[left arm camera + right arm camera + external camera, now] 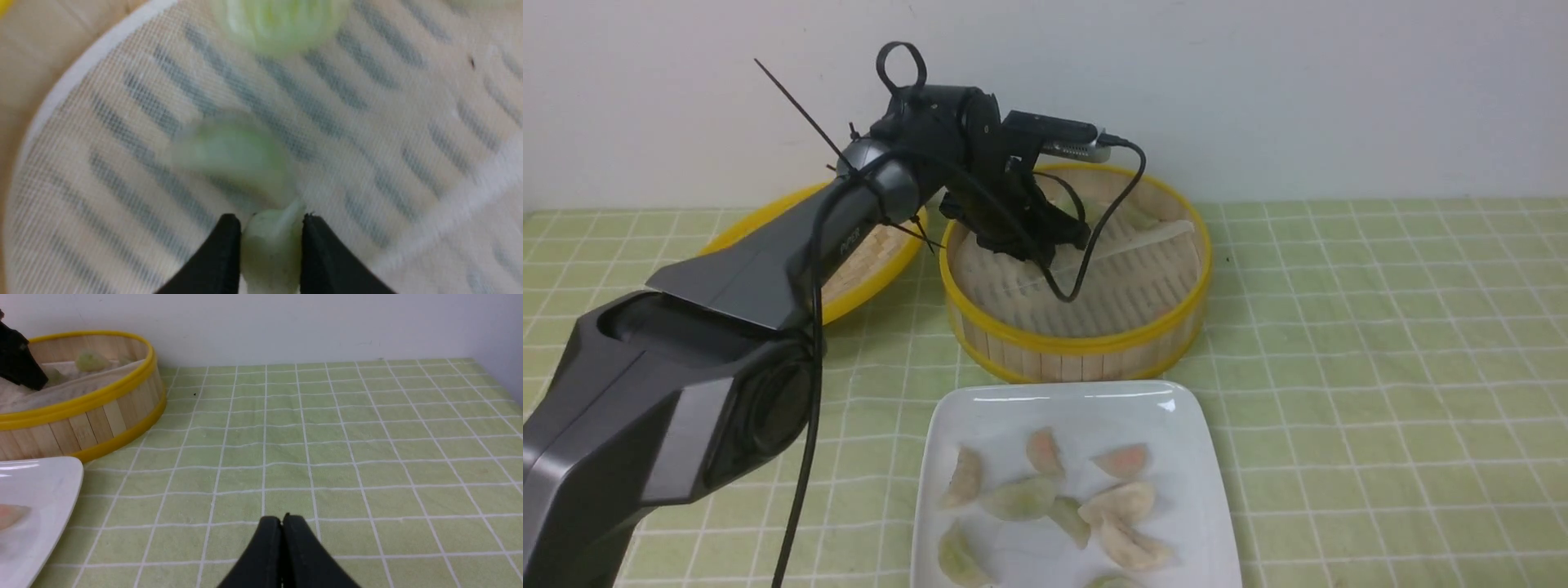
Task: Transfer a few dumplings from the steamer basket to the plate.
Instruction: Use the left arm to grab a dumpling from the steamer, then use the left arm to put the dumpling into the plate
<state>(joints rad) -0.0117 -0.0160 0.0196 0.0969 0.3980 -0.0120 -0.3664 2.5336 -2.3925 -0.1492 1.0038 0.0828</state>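
Black jaws of left gripper [269, 218] pinch pale-green dumpling [267, 253] inside steamer basket [1078, 344]; plate [1062, 408] lies robot-side; right gripper [282, 517] closed, empty.

Green white-gridded tablecloth [1380, 367], white plate [1013, 416]

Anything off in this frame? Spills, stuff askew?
The liner in the steamer basket looks rucked: a raised fold runs across the floor instead of lying flat. The left gripper is shut on a green dumpling inside. Nothing else stands out.
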